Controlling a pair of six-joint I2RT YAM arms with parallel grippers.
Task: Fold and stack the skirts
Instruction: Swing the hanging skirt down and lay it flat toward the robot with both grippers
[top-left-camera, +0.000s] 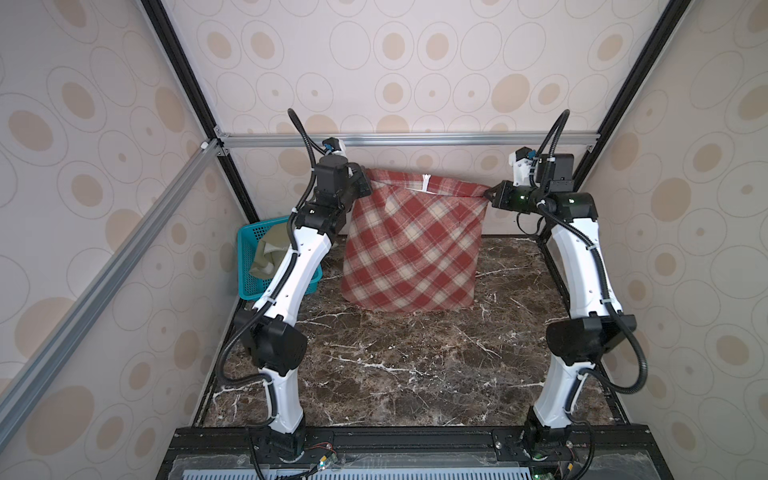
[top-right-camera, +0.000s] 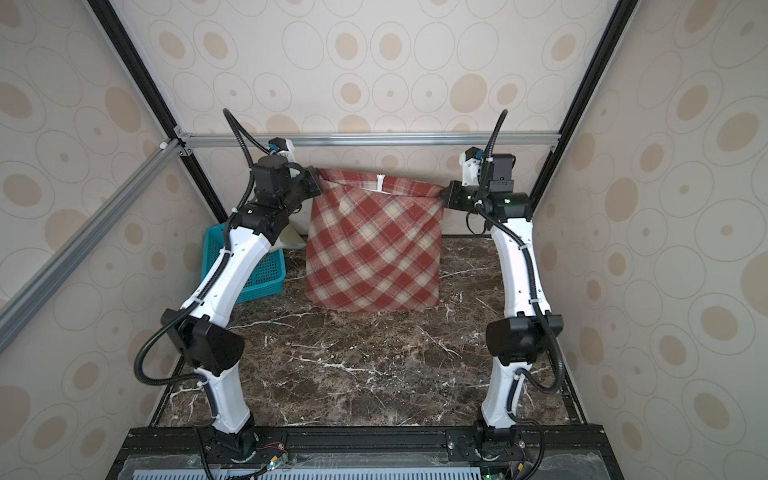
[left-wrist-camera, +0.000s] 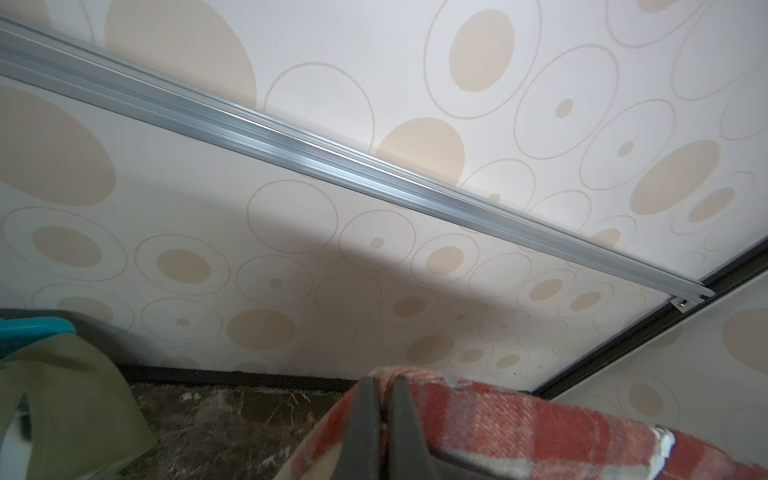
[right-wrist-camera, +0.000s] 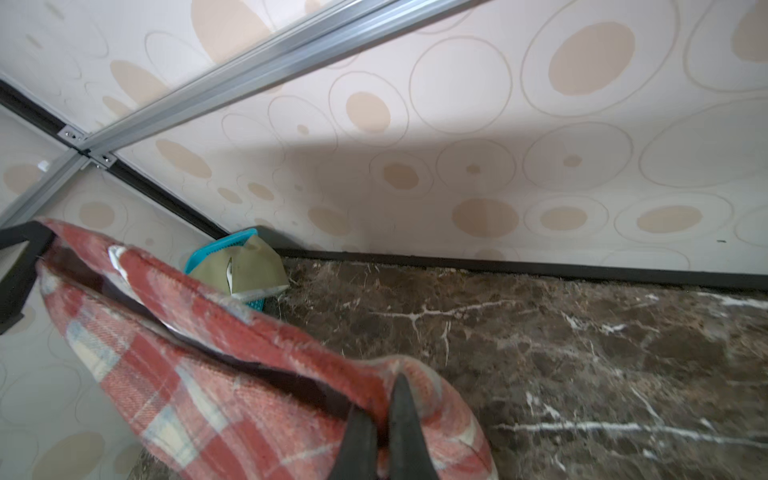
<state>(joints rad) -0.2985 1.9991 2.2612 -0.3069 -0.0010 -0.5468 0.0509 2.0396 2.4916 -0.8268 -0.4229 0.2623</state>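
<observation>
left gripper (left-wrist-camera: 384, 384) and right gripper (right-wrist-camera: 380, 399) each clamping waistband of thick red-and-cream plaid cloth skirt (top-left-camera: 411, 245) hanging between them

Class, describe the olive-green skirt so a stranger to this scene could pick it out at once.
On the dark marble tabletop, look to the far left corner, where a teal perforated basket sits. The olive-green skirt lies crumpled in it, draping over the rim. It is plain, unlike the red-and-cream plaid skirt held up beside it.
</observation>
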